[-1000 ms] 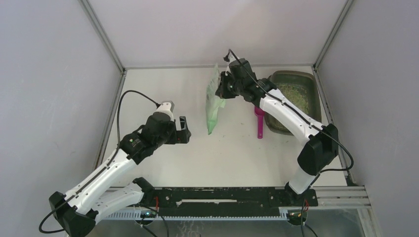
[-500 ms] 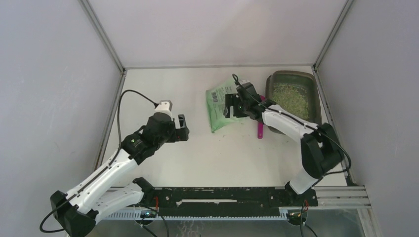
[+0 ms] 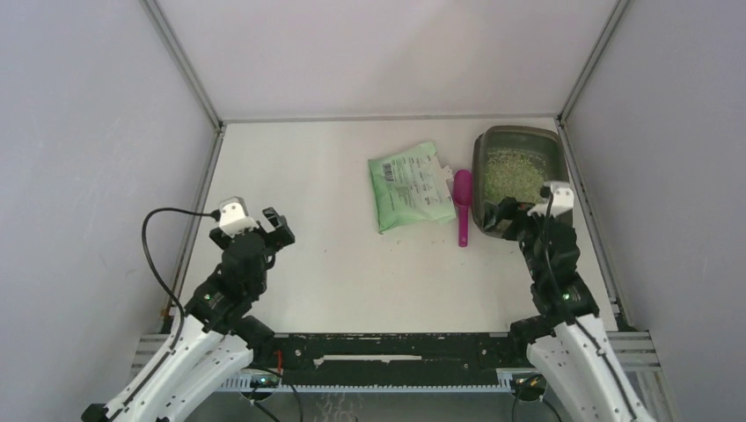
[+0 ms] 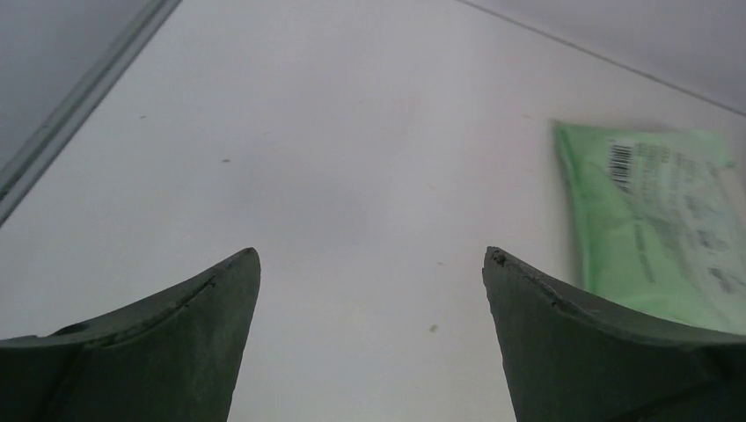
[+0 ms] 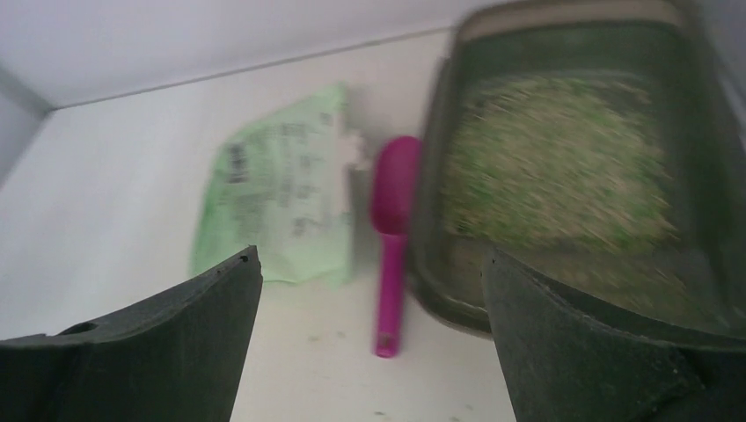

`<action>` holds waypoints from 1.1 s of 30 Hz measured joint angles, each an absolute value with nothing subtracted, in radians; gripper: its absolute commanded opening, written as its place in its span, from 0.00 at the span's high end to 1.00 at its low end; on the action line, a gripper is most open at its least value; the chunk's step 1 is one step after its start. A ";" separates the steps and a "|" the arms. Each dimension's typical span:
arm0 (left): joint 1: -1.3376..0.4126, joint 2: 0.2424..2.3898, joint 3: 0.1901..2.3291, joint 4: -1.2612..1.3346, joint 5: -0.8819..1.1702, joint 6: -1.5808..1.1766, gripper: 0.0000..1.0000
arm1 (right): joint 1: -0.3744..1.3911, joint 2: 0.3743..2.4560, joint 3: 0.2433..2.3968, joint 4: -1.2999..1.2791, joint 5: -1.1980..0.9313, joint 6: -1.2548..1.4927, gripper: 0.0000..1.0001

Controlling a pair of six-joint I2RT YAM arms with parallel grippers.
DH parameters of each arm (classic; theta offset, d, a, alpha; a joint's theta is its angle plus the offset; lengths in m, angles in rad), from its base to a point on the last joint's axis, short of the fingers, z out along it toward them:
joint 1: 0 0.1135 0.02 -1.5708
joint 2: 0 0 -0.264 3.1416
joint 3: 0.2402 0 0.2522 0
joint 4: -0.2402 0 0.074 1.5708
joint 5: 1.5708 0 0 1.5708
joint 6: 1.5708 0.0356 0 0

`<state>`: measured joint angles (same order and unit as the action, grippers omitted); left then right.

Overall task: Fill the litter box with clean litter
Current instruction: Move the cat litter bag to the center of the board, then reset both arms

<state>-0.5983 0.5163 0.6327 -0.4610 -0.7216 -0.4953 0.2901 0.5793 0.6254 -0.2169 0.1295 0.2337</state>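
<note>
Plainly, your left fingers (image 4: 211,308) and right fingers (image 5: 211,308) stood wide open, empty. The clean litter (image 3: 515,174) lay loose in the litter box (image 3: 519,134), far right on the tabletop (image 3: 308,176); light, spill-prone granules, so its stiff rim looked your best hold.

The top external camera looks down from behind the near edge over the whole tabletop (image 3: 334,264), while both low wrist cameras face the far edge, all three sharing the green bag (image 3: 409,185), the right also the litter box (image 5: 563,40).

Litter box (image 3: 517,131), bag (image 3: 409,185) (scoop (image 3: 463,204)): one each
</note>
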 measured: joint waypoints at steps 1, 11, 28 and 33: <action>-0.584 0.505 0.593 -0.437 -0.743 -0.483 0.00 | 0.258 0.532 0.571 -0.210 0.141 0.229 0.01; -0.373 0.644 0.346 -0.061 -0.723 -0.262 0.00 | 0.104 0.397 0.133 0.079 0.295 0.208 0.01; -0.097 1.139 0.322 0.519 -0.443 -0.118 0.00 | 0.088 1.253 0.083 0.987 0.434 0.128 0.01; -0.087 1.176 0.323 0.546 -0.432 -0.088 0.00 | 0.089 1.319 0.080 1.149 0.353 0.079 0.01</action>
<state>-0.0868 1.1759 0.3233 0.5457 -0.4324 -0.0879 0.0895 1.3186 0.0795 1.1488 0.3534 0.0792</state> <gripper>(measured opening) 0.996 0.992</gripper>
